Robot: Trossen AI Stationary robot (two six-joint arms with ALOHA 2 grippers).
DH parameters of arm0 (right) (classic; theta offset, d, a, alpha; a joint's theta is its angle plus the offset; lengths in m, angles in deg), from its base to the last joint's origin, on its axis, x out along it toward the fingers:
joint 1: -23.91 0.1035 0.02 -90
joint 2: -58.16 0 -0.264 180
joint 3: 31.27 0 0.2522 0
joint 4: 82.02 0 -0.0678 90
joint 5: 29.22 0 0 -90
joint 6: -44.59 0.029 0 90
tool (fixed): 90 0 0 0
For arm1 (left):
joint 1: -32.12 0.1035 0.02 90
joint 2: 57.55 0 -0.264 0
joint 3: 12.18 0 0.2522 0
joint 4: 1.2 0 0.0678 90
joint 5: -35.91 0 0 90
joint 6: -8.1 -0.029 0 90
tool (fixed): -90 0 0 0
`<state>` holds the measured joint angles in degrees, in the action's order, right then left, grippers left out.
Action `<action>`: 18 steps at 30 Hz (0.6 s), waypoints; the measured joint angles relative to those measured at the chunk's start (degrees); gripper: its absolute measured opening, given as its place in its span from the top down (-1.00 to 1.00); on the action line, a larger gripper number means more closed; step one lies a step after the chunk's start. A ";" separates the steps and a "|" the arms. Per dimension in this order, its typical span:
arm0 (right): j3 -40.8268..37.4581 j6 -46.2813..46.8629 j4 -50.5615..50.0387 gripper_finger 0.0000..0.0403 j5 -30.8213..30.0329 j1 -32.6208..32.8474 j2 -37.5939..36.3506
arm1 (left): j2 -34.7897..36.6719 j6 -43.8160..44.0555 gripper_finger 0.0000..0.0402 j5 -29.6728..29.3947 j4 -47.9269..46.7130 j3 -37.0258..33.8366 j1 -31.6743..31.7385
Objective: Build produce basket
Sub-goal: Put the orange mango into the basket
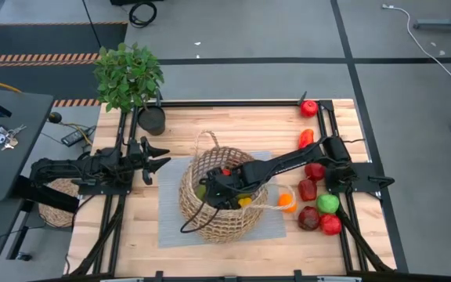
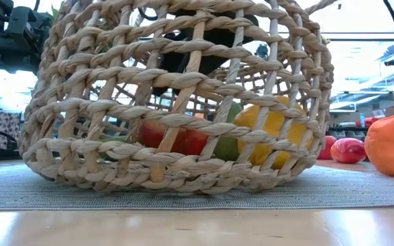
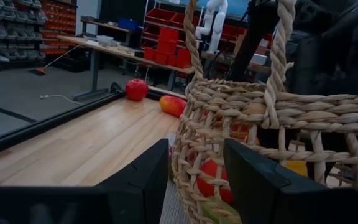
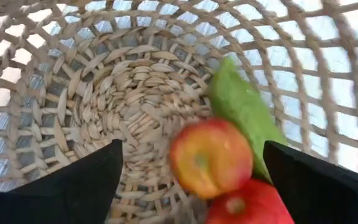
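The wicker basket (image 1: pixel 221 196) stands on a grey mat (image 1: pixel 171 223) at mid-table. My right gripper (image 1: pixel 224 186) reaches down into it from the right, open. In the right wrist view a red-yellow apple (image 4: pixel 210 158) shows blurred between the spread fingers (image 4: pixel 73 186), touching neither. It is above the woven floor (image 4: pixel 123 106), beside a green fruit (image 4: pixel 241 106) and a red one (image 4: pixel 247 205). The low view shows red (image 2: pixel 183 140), green and yellow produce (image 2: pixel 272 130) resting on the basket's bottom. My left gripper (image 1: pixel 159 157) waits partly open at the table's left.
More produce lies on the table right of the basket: an orange one (image 1: pixel 287 202), a green one (image 1: pixel 328 204), and several red ones (image 1: pixel 315 171), one at the far corner (image 1: pixel 309 108). A potted plant (image 1: pixel 129 74) stands at far left. The right arm (image 1: pixel 288 160) spans the basket's rim.
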<state>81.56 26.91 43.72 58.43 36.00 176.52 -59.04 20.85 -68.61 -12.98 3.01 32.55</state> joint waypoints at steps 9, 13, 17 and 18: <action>3.47 -2.24 -3.27 -0.92 -12.63 -0.45 -9.14 | 0.00 0.00 0.20 0.00 -0.06 0.00 -0.01; 3.47 -2.82 -5.14 -0.88 -20.96 -0.61 -14.97 | 0.00 0.00 0.20 0.02 -0.06 0.00 0.00; 3.48 5.39 -7.10 -0.83 -25.73 -0.61 -20.99 | 0.00 0.00 0.20 0.01 -0.07 0.00 -0.01; 3.49 9.37 -7.50 -0.82 -25.98 -0.61 -22.52 | 0.00 0.00 0.20 0.00 -0.06 0.00 0.00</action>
<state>85.05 36.28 36.22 32.45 35.39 154.00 -59.04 20.85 -68.62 -13.05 3.01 32.55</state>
